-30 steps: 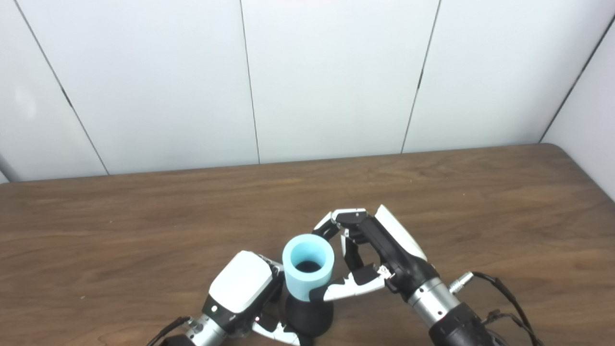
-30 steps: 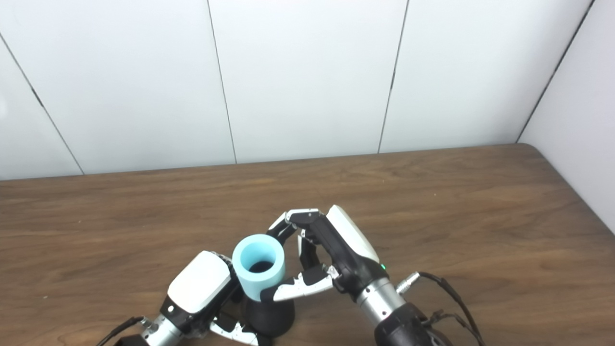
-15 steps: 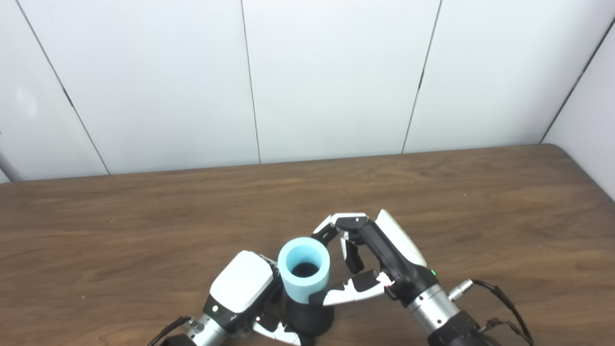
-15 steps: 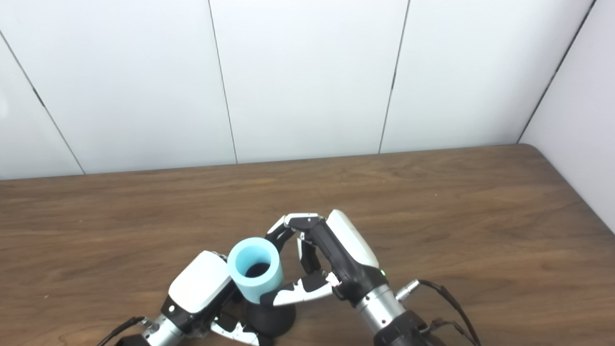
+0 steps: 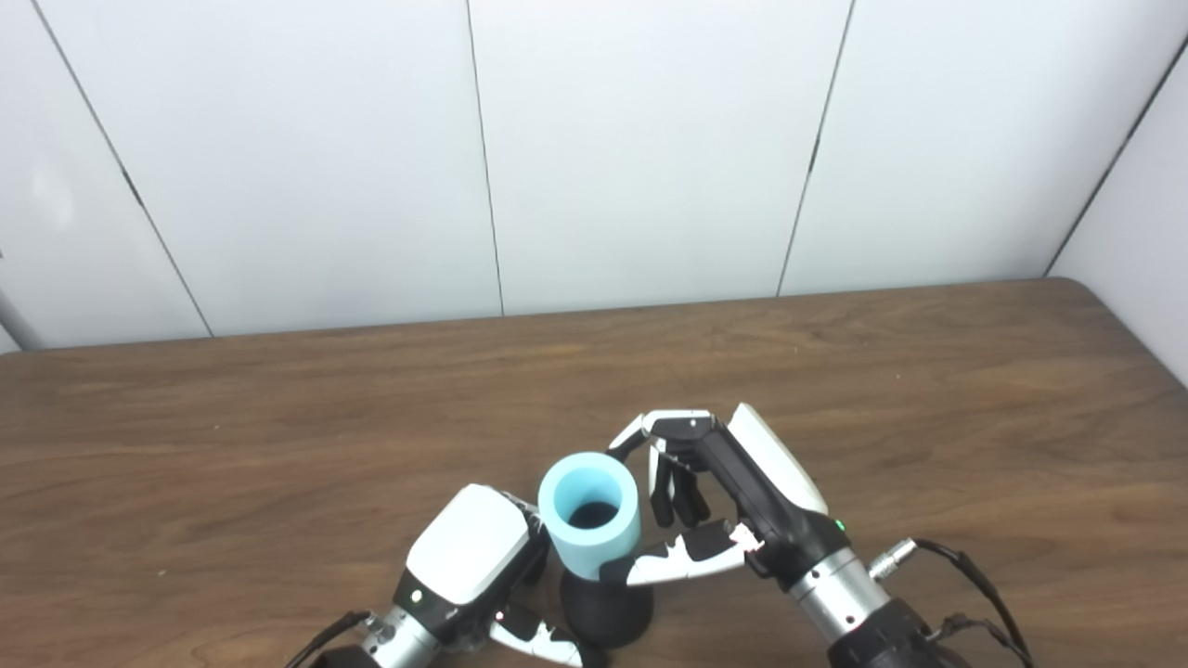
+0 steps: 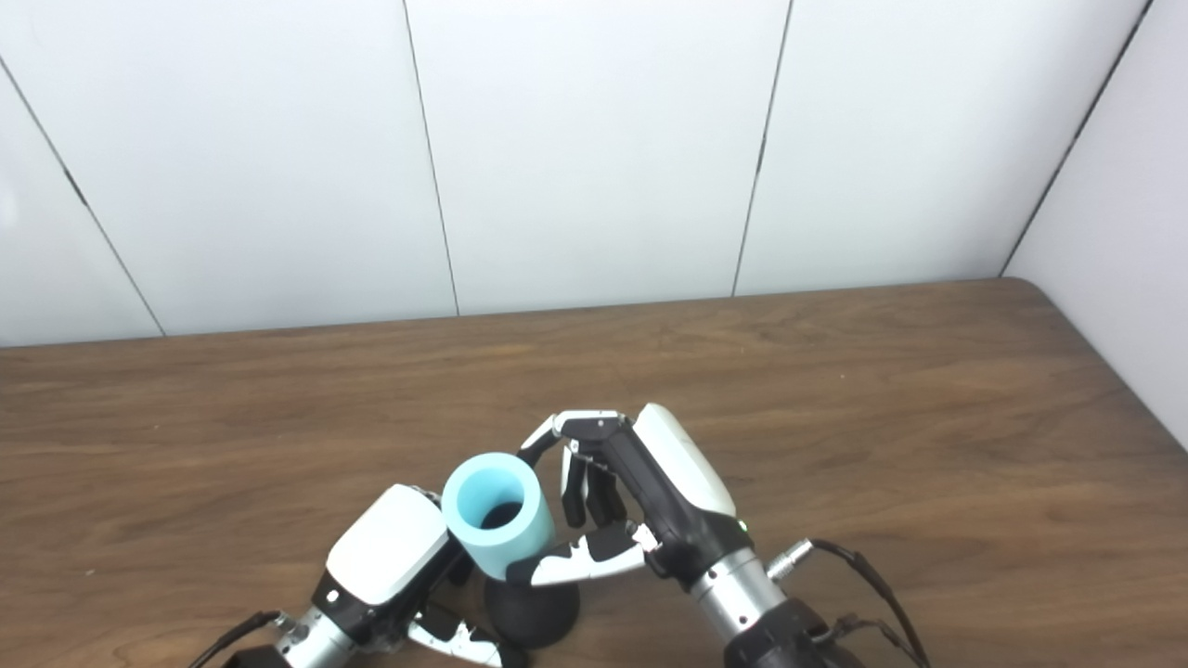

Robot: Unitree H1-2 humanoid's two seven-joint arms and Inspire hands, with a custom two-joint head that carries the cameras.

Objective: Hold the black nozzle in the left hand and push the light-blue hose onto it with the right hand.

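Wide bare worktop [image 5: 928,390] beyond and right of both hands; near edge close; light-blue hose [image 5: 590,515] upright on black nozzle [image 5: 608,612], between the hands; right hand [image 5: 719,506] pinching the hose, thumb in front; left hand [image 5: 469,557] curled against nozzle's left side.

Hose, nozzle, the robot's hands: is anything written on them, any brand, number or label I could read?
No readable text in either view.
light-blue hose: plain, no print.
black nozzle: plain.
left hand and right hand: white shells without lettering; only small indicator lights, not signs.
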